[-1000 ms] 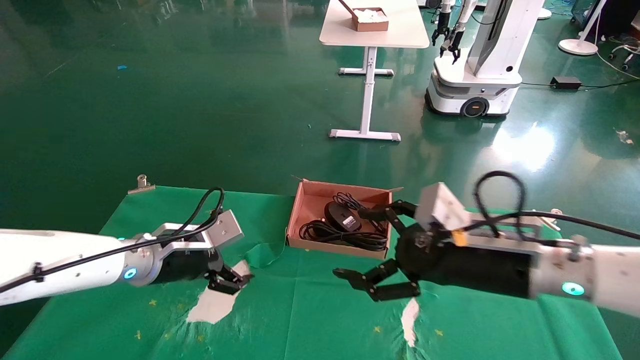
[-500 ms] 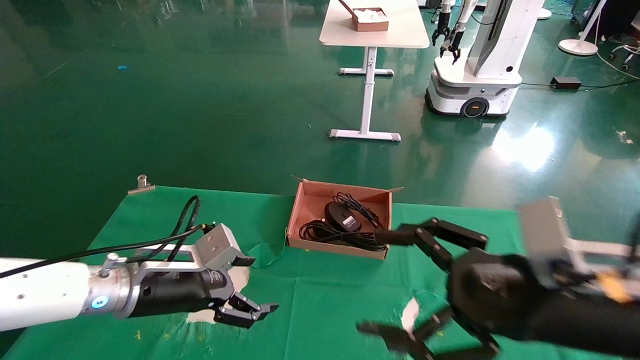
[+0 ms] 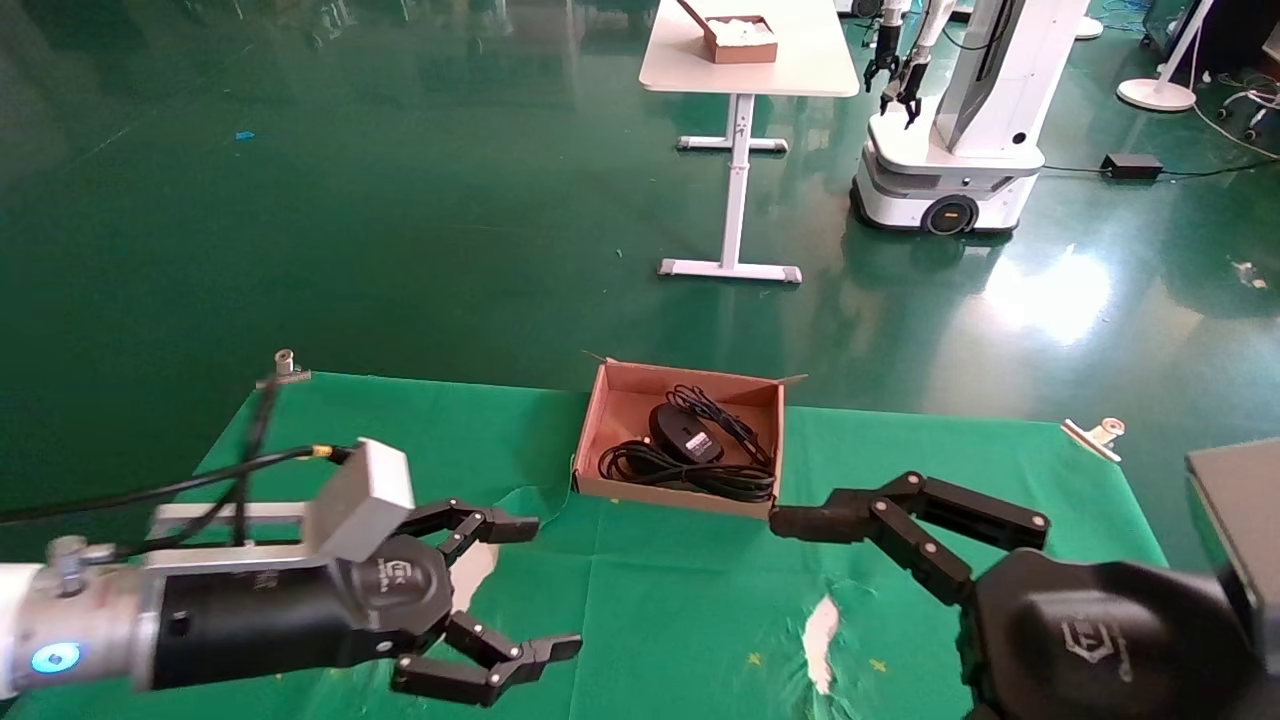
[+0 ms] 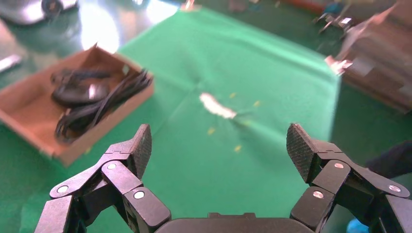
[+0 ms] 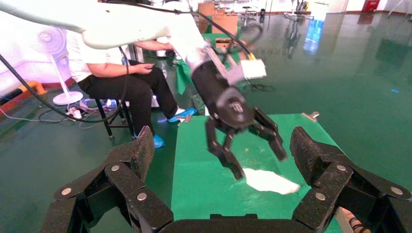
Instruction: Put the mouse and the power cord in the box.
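The counter point(image 3: 640, 620) is covered with a green cloth. The box point(image 3: 615, 400) is located at the far middle of the counter. The power cord point(image 3: 680, 472) is coiled inside the box, with the mouse point(image 3: 682, 430) beside it. The left tool point(image 3: 505, 590) is held released and empty over the near left; the right tool point(image 3: 800, 600) is released and empty at the near right.

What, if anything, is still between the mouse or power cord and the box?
Nothing visible. The mouse and the power cord already lie inside the box. The left gripper and right gripper are both open and empty, over the green cloth nearer the robot than the box.
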`<state>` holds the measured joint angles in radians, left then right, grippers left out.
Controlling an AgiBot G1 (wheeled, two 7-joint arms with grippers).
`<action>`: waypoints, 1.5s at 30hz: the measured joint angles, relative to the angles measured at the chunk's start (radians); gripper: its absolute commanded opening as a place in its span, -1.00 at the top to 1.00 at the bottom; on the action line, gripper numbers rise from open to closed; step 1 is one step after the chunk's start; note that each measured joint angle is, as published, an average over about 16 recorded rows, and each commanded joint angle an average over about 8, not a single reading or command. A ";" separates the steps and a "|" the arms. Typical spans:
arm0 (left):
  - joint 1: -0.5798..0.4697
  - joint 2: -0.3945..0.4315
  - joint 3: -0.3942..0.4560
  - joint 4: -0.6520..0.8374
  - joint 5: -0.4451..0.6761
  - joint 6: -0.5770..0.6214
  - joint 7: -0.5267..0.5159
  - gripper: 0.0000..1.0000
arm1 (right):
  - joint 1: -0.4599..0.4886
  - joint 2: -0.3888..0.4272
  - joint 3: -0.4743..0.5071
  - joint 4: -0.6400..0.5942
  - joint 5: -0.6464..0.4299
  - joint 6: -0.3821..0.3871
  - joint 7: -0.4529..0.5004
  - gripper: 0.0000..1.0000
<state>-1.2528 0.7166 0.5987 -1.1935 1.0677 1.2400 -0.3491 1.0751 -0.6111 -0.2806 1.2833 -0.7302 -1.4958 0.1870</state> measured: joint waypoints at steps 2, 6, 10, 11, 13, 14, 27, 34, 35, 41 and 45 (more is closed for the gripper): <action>0.020 -0.012 -0.037 -0.010 -0.039 0.029 0.019 -1.00 | 0.000 0.000 0.000 0.000 0.000 0.000 0.000 -1.00; 0.061 -0.036 -0.109 -0.031 -0.115 0.088 0.055 -1.00 | 0.000 0.000 0.000 0.000 0.000 0.000 0.000 -1.00; 0.102 -0.060 -0.182 -0.052 -0.192 0.146 0.092 -1.00 | 0.000 0.000 -0.001 0.000 0.001 0.000 0.000 -1.00; 0.111 -0.065 -0.198 -0.056 -0.209 0.159 0.100 -1.00 | 0.000 0.000 -0.001 0.000 0.001 0.000 0.000 -1.00; 0.128 -0.076 -0.230 -0.065 -0.243 0.184 0.116 -1.00 | 0.000 0.001 -0.001 0.000 0.001 0.000 -0.001 -1.00; 0.137 -0.081 -0.246 -0.070 -0.260 0.197 0.124 -1.00 | 0.000 0.001 -0.001 0.000 0.001 0.000 -0.001 -1.00; 0.192 -0.113 -0.345 -0.098 -0.365 0.276 0.169 -1.00 | -0.001 0.002 0.000 0.001 0.003 -0.001 -0.001 -1.00; 0.188 -0.111 -0.336 -0.095 -0.356 0.269 0.166 -1.00 | -0.001 0.002 0.000 0.001 0.003 -0.001 -0.001 -1.00; 0.187 -0.110 -0.334 -0.095 -0.354 0.268 0.166 -1.00 | -0.001 0.002 0.000 0.001 0.003 -0.001 -0.001 -1.00; 0.183 -0.108 -0.327 -0.093 -0.346 0.262 0.163 -1.00 | 0.000 0.001 -0.001 0.000 0.002 0.000 -0.001 -1.00; 0.181 -0.107 -0.324 -0.092 -0.343 0.260 0.163 -1.00 | 0.000 0.001 -0.001 0.000 0.002 0.000 -0.001 -1.00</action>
<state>-1.0714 0.6093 0.2742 -1.2854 0.7246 1.4995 -0.1866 1.0750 -0.6101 -0.2816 1.2831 -0.7283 -1.4959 0.1862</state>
